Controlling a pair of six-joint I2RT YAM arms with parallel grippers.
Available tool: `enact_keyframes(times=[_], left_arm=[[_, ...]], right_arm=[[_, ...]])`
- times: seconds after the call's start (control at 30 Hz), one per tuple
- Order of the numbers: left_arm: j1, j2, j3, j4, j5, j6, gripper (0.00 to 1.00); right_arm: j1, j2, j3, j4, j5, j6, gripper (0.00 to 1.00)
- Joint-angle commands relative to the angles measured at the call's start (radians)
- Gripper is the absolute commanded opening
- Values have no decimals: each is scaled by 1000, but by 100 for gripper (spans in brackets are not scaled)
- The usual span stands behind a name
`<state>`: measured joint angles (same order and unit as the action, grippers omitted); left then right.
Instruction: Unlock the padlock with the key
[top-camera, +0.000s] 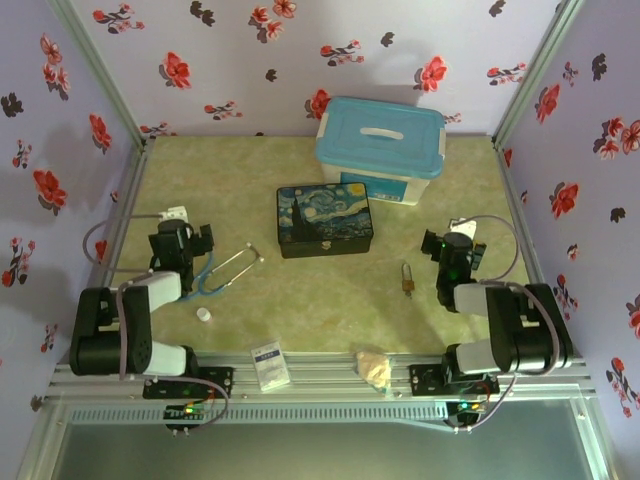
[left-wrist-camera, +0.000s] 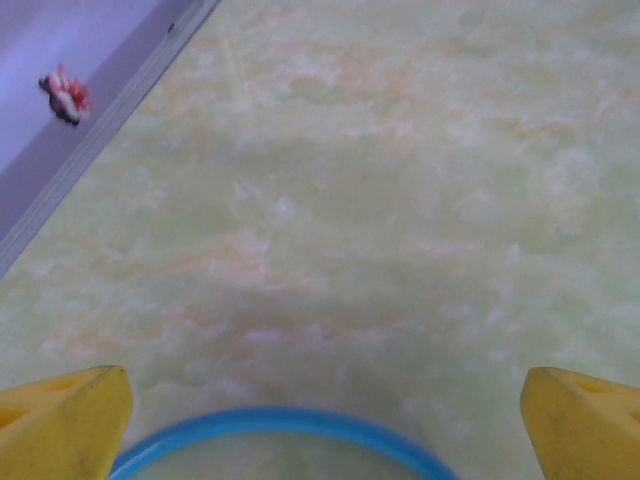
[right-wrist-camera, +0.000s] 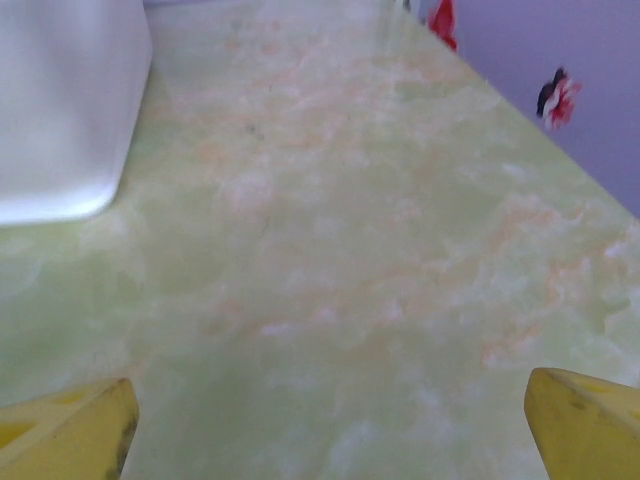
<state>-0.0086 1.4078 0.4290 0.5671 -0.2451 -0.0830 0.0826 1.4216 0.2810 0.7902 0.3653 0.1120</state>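
padlock (top-camera: 408, 279) right of box (top-camera: 324, 220) | bin (top-camera: 381, 148) behind | stethoscope (top-camera: 225, 270) left, probably apart

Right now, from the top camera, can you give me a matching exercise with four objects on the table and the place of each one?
1. padlock
2. stethoscope
3. white cap
4. blue-lidded bin

A. farthest back
B. just left of the right arm
C. blue tubing, by the left arm
D. between stethoscope and front rail

Pairs: 1-B, 2-C, 3-D, 4-A
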Motion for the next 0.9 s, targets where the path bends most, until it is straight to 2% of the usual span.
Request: enact_keyframes(times=[0.0,0.03,0.1,0.13,0.2,0.23,0.3,0.4,0.87], left_arm=[[16,90,-46,302,66,12,100],[17,142,-67,403,83,25,100],[16,117,-63,347,109,30,100],[16,132,-59,364,114,37,100],[17,130,-37,317,116,37,100],[16,138,-44,341,115,40,100],[16,136,-41,331,111,42,100],[12,137,-41,331,107,43,100],[7,137,-39,332,95,45,100]], right_arm=[[-9,98,-28,314,10,-33,99],[-9,137,-37,361,-22,-45,99],[-6,181,-47,455,-23,-55,99],[-7,158,-33,403,-19,-49,99],[-8,129,62,152,44,-10,99],[-22,138,112,82,32,3,99],[-32,141,67,173,23,7,99],[-29,131,90,114,18,4,99],[-40,142,100,109,-7,9,99]])
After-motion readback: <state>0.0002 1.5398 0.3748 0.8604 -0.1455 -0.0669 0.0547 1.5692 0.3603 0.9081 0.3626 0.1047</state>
